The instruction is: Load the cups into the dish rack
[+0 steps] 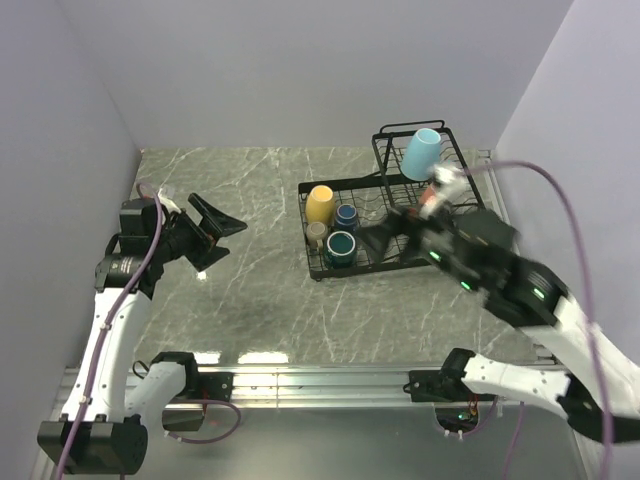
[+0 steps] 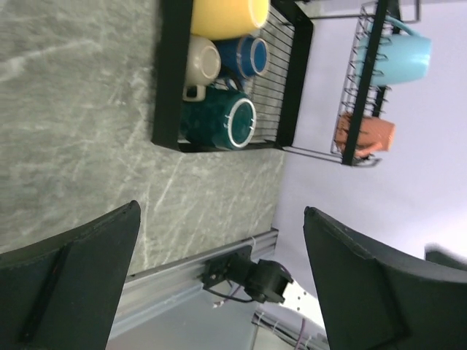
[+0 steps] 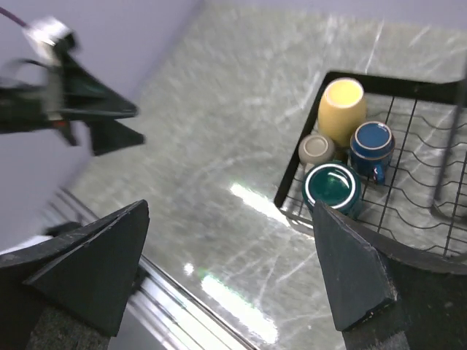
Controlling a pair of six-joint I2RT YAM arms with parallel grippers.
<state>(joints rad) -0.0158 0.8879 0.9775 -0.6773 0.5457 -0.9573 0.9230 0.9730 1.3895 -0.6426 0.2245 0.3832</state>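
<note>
Both grippers, left (image 1: 222,228) and right (image 1: 385,238), gape empty.

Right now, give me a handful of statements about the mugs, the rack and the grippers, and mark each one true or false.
1. The yellow mug sits in the dish rack's lower tray. True.
2. The light blue mug stands on the table. False: it is in the upper basket.
3. The left gripper holds a mug. False: open and empty.
4. The dark green mug is in the lower tray. True.
5. The right gripper is open. True.
</note>
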